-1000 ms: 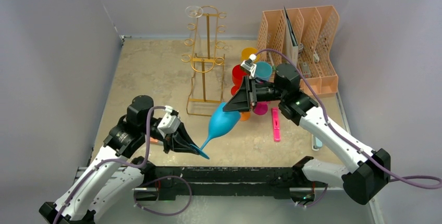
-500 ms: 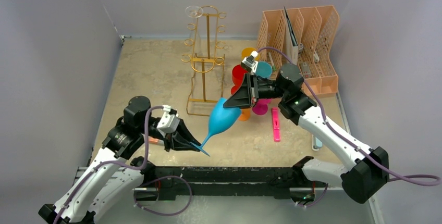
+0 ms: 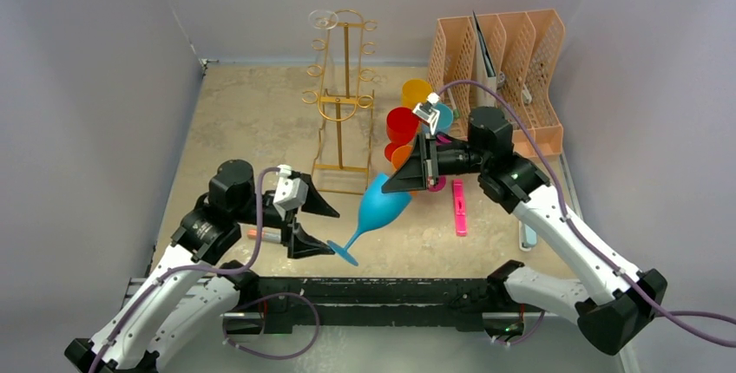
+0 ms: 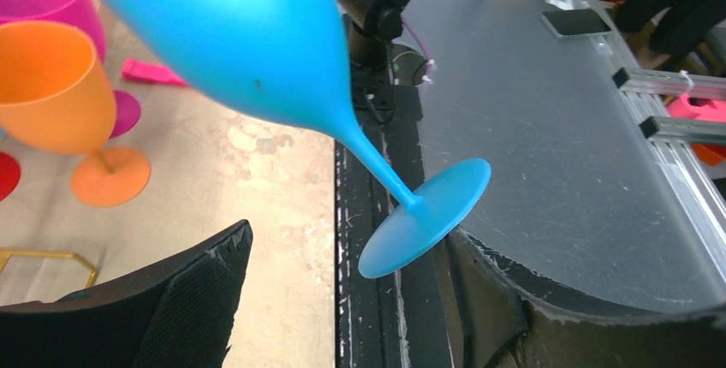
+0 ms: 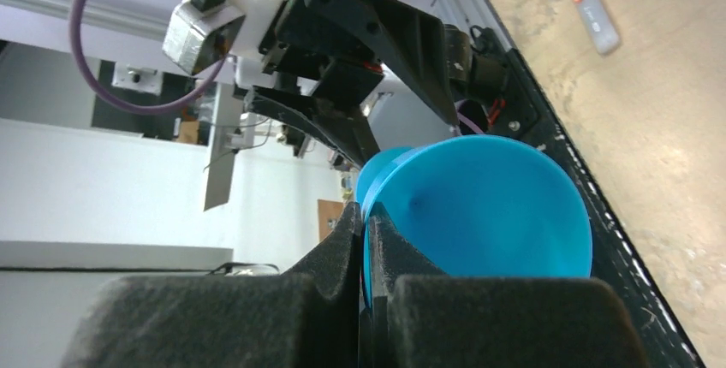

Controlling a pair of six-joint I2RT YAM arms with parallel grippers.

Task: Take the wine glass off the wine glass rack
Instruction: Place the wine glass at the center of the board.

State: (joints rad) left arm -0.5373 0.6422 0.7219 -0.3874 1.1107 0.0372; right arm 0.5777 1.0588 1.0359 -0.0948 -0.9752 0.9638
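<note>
The blue wine glass [image 3: 382, 206] hangs tilted above the table in front of the gold wire wine glass rack [image 3: 345, 104]. My right gripper [image 3: 395, 186] is shut on the rim of its bowl, one finger inside and one outside, as the right wrist view shows at the gripper [image 5: 364, 218] and bowl [image 5: 488, 205]. My left gripper [image 3: 326, 227] is open, the tip of one finger right at the glass's round foot [image 4: 428, 227]. A clear glass [image 3: 323, 20] hangs at the rack's top left.
Red [image 3: 402, 121], orange [image 3: 415, 91], teal and pink plastic glasses stand right of the rack. A peach file organiser [image 3: 503, 61] is at the back right. A pink bar [image 3: 458, 208] and an orange-capped marker [image 3: 260, 236] lie on the table.
My left gripper has opened and let go of the blue glass's foot. My right gripper, shut on the rim, has carried the glass slightly right and towards the front.
</note>
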